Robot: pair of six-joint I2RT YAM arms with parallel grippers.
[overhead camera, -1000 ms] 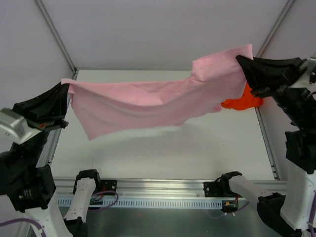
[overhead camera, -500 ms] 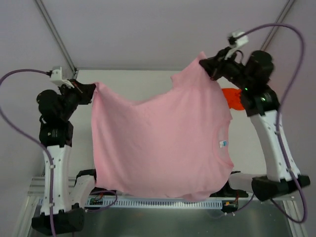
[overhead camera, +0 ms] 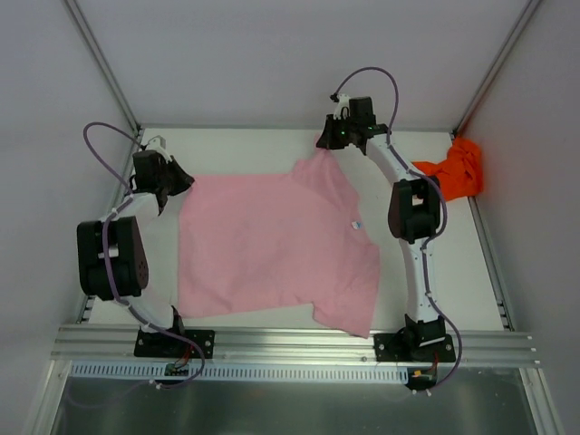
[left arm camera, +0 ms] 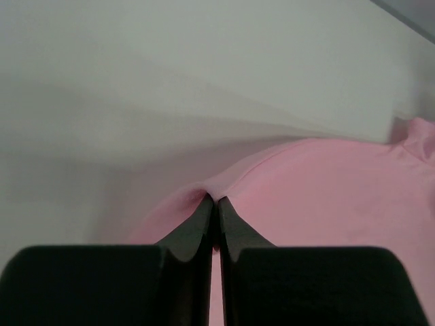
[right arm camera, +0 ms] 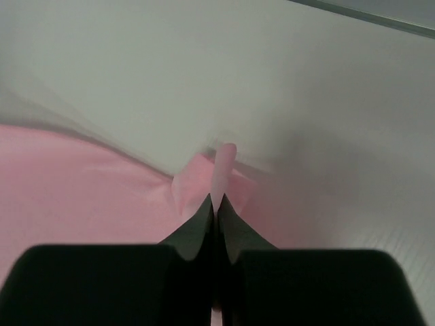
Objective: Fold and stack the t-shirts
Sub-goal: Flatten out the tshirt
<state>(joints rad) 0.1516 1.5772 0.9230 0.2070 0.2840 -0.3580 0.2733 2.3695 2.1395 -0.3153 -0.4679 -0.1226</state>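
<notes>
Left gripper: The left gripper [left arm camera: 216,200] is shut tight, and no gap is seen between its two black fingers. A small fold of the soft pale pink short-sleeved t-shirt [overhead camera: 272,245] is pinched between the tips.
Left grip spot: From above, the far left corner of the pink t-shirt is held, close to the left edge of the white counter [overhead camera: 453,263].
Right gripper: The right gripper [right arm camera: 216,198] is shut tight too. A little bunch of pink cloth is pinched in it, and a thin bit of cloth is seen sticking up past the tips.
Right grip spot: The far sleeve end of the pink t-shirt is held, near the back of the counter.
Pink t-shirt: It is laid out almost flat in the middle of the counter, between the two arms. Its small neck label [overhead camera: 356,225] is seen on the right side. The near sleeve is a bit rumpled by the front edge.
Orange t-shirt: The bright orange-red t-shirt [overhead camera: 458,168] is bunched in a heap at the far right corner of the counter. It is well apart from the pink t-shirt and is not touched by either gripper.
</notes>
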